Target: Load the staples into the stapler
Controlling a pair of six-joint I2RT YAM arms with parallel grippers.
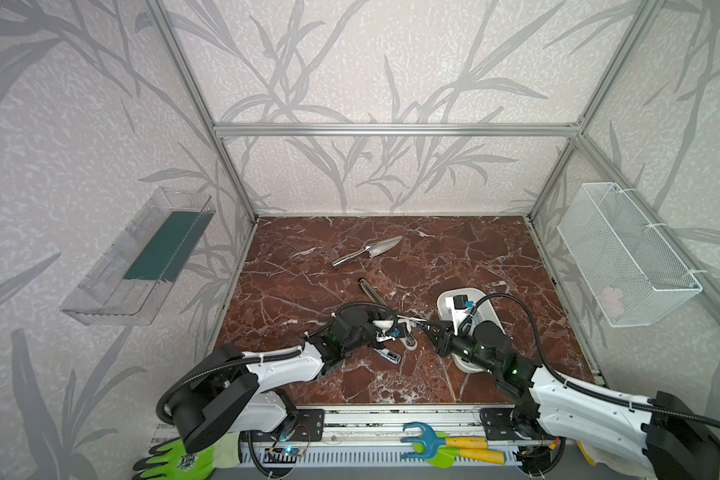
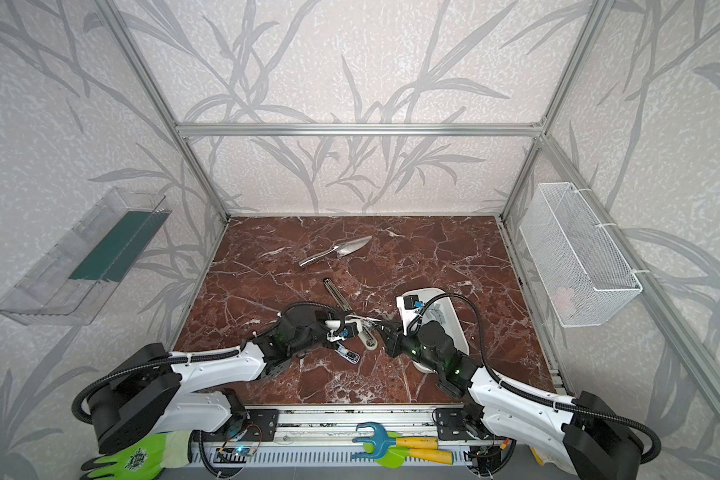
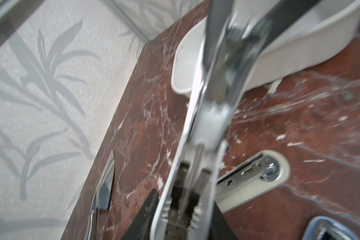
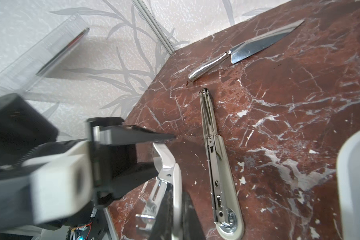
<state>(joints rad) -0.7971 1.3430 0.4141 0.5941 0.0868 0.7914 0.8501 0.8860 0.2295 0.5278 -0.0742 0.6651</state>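
Stapler (image 1: 410, 344) flat open, just beside right claw (image 1: 421, 323)

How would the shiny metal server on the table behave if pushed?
The server looks like polished metal on a smooth table, so it probably slides easily. Its wide flat blade likely prevents rolling; it seems stiff.

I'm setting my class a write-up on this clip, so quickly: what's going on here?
Both arms meet mid-table over a small white-and-metal part. The right tool is shut on it. The left tool straddles its other end, but I cannot tell whether it grips. The stapler lies opened flat beside them. Grey staples sit in the tray by the right arm, so loading looks not yet done.
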